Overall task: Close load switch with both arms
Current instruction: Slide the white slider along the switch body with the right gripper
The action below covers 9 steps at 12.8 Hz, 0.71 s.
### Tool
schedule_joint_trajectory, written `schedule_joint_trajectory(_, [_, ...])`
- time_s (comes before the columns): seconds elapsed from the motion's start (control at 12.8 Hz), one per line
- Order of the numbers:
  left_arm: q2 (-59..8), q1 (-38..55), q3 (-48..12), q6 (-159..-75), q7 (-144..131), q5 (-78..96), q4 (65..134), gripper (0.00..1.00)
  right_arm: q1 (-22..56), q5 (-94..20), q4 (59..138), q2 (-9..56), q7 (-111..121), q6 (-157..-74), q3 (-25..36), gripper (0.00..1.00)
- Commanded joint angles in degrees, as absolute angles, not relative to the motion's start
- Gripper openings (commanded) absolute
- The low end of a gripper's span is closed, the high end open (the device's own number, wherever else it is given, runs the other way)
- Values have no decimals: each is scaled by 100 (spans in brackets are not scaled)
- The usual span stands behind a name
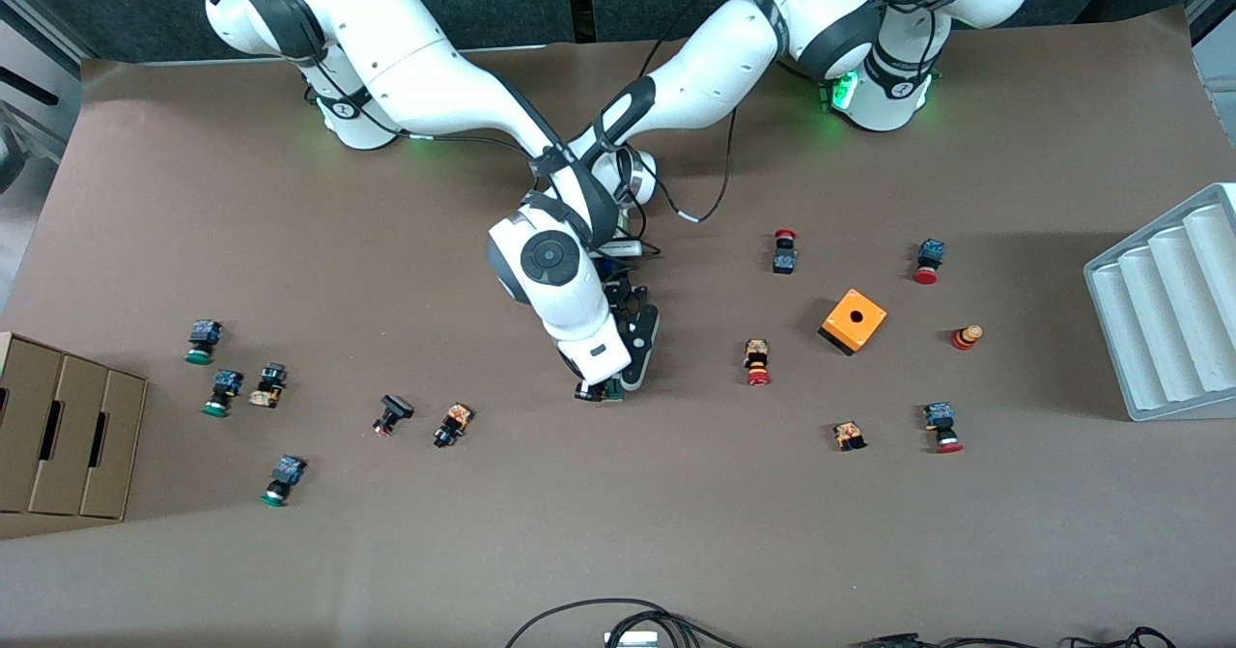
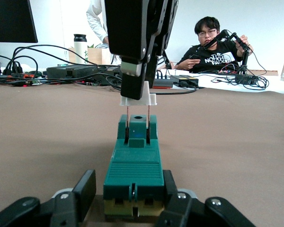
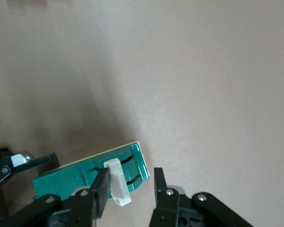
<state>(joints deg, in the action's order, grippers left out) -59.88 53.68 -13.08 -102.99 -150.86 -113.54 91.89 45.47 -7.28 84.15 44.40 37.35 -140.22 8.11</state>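
Note:
The dark-green load switch (image 1: 607, 394) lies on the brown table near its middle, mostly hidden under both hands in the front view. My left gripper (image 2: 130, 189) is shut on the switch body (image 2: 135, 165), one finger on each long side. The white handle (image 2: 138, 98) stands raised above the switch on two thin rods. My right gripper (image 3: 131, 187) comes down from above. Its fingers stand apart and one finger (image 3: 100, 189) rests against the handle (image 3: 118, 182), with a gap to the second finger. In the front view the right arm's hand (image 1: 579, 329) covers the left gripper (image 1: 623, 385).
An orange box (image 1: 854, 321) and red-capped push buttons (image 1: 757, 362) lie toward the left arm's end. Green-capped buttons (image 1: 201, 341) and a cardboard box (image 1: 63, 436) are toward the right arm's end. A white ribbed tray (image 1: 1168, 320) sits at the table edge.

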Motion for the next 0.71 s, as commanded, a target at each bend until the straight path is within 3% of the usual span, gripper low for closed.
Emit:
schedule_joint_trajectory(0.0, [-6179,5476,-1257,-10230,-15196,-11408,9211,64,4500,-580,8183,4641,3718,-14106,809,45])
schedule_joint_trajectory(0.63, [-6179,5476,-1257,-10230,-15196,-11417,9211,64,4500,-589,8095,4772,3700,-14194,817,45])
